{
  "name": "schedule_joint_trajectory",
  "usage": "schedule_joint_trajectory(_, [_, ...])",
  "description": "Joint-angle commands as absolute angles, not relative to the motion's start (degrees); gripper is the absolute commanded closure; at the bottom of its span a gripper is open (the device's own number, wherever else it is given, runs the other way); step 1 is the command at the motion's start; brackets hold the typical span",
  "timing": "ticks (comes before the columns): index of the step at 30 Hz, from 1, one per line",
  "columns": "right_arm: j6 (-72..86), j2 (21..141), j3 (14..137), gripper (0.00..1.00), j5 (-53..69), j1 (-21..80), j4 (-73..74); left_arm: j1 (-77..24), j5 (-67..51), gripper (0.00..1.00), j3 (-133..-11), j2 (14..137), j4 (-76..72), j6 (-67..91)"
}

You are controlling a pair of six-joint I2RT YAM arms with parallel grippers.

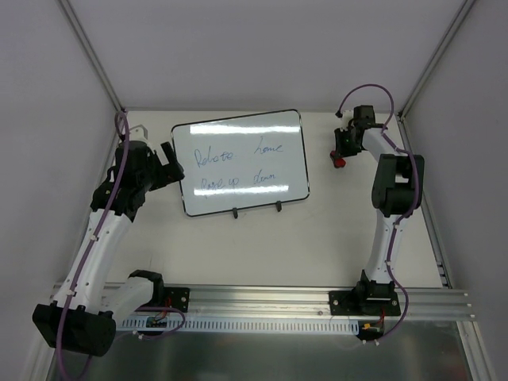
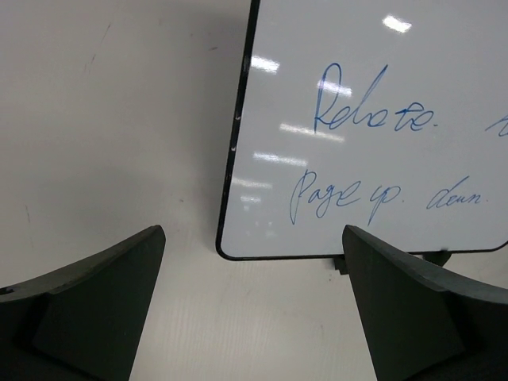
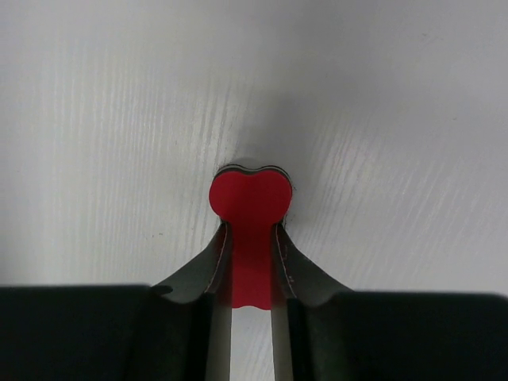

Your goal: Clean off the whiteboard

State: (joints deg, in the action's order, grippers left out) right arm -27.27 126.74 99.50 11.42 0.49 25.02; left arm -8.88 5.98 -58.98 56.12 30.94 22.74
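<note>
Whiteboard: on table, centre-rear, blue writing across it.
Left gripper: jaws wide, holding nothing, just off its left edge.
Right gripper: clamped on red eraser, right of it, apart.

Left claw spread wide open; right claw pinched tightly shut.

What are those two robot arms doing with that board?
The right gripper is pinched shut on a small red eraser down on the table, off to the right of the whiteboard. The left gripper is open by the board's left edge, holding nothing. The blue writing is not yet wiped.
</note>
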Motion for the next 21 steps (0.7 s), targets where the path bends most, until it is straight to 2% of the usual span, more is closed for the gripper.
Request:
schedule_joint_trajectory(1, [-27.16, 120.07, 97.92, 0.88, 12.31, 1.05, 24.61, -5.9, 3.61, 0.03, -58.62, 57.39, 30.94, 24.61])
schedule_joint_trajectory(7, [-26.54, 107.24, 92.47, 0.88, 9.41, 4.83, 24.52, -1.15, -2.45, 0.07, -58.45, 62.13, 29.36, 24.88])
schedule_joint_trajectory(12, [-27.42, 97.85, 89.04, 0.9, 6.85, 9.92, 21.8, 3.86, -10.61, 0.16, -52.66, 64.68, 18.23, 24.08])
schedule_joint_trajectory(17, [-28.65, 94.4, 88.51, 0.92, 6.51, 17.38, 19.0, 9.48, -19.68, 0.19, -50.54, 70.39, 8.89, 22.86])
schedule_joint_trajectory(21, [-29.36, 95.0, 87.54, 0.92, 3.35, 22.84, 15.39, 10.02, -24.86, 0.21, -50.8, 73.21, 2.74, 22.67])
